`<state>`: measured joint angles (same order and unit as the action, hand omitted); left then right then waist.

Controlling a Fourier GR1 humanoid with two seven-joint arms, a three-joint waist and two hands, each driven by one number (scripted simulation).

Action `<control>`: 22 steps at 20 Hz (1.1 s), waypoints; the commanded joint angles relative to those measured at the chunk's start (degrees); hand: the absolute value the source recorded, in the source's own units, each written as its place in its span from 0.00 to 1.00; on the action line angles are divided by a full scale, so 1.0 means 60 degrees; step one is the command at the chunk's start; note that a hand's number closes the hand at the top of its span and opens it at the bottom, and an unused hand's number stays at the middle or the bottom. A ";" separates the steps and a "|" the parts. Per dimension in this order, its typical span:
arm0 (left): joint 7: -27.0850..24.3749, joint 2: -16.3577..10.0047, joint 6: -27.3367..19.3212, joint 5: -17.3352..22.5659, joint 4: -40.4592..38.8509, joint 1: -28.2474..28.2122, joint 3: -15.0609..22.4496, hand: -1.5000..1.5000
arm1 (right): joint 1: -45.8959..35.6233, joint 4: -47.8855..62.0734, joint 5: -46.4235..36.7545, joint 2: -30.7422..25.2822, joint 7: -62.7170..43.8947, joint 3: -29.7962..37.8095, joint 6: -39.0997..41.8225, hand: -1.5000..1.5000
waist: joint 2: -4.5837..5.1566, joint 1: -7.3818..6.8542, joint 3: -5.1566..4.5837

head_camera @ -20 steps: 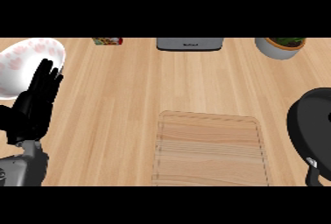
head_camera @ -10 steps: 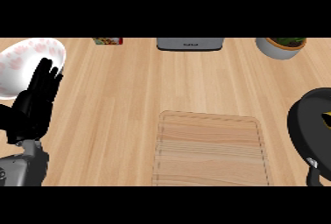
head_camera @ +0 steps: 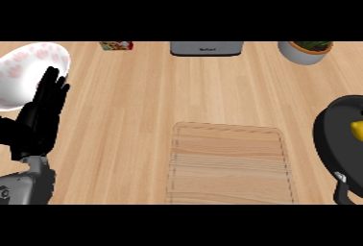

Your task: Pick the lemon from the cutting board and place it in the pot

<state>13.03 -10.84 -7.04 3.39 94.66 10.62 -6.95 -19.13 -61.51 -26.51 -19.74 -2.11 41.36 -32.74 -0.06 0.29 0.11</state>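
Yellow lemon (head_camera: 355,129) inside black round pot (head_camera: 327,144) at right edge; pale wooden cutting board (head_camera: 230,163) bare; black left hand (head_camera: 37,126) open, holding nothing, resting at left, unmoved since earlier; right hand out of view; task looks done.

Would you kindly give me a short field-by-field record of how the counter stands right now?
lemon: yellow, inside the pot
pot: black, right edge, partly cut off
cutting board: centre, no lemon on it
left hand: open, fingers up, resting at left by the bowl
right hand: not in view
task state: lemon appears placed
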 commanded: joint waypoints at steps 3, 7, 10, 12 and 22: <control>0.0091 0.0086 0.0044 -0.0012 0.0155 -0.0221 0.0062 0.50 | 0.1500 -0.1597 0.2217 0.0543 0.1279 0.0889 0.0713 0.00 | -0.0025 0.0071 -0.0015; -0.0093 -0.0078 0.0057 0.0035 -0.0431 0.0200 -0.0267 0.50 | 0.2768 -0.2776 0.3240 0.0116 0.1024 0.1497 0.1965 0.00 | -0.0020 0.0138 -0.0023; 0.0380 -0.0225 0.0029 -0.0067 0.0172 0.0052 -0.0261 0.50 | 0.3845 -0.4325 0.3363 0.0840 0.0532 0.1252 0.2265 0.00 | -0.0024 0.0073 -0.0026; -0.0116 -0.0238 0.0305 0.0116 -0.0449 0.0248 -0.0407 0.50 | 0.4249 -0.4289 0.3854 0.0909 0.0887 0.1584 0.2462 0.00 | -0.0004 0.0056 -0.0021; -0.0036 -0.0236 0.0599 0.0309 -0.0360 0.0212 -0.0551 0.50 | 0.5715 -0.4626 0.5026 0.1088 0.1562 0.2332 0.3840 0.00 | 0.0005 0.0005 -0.0019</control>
<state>13.10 -11.53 -4.91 4.25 93.90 11.00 -9.21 12.77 -88.45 1.40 -13.87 6.17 54.05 -12.01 -0.07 0.43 -0.01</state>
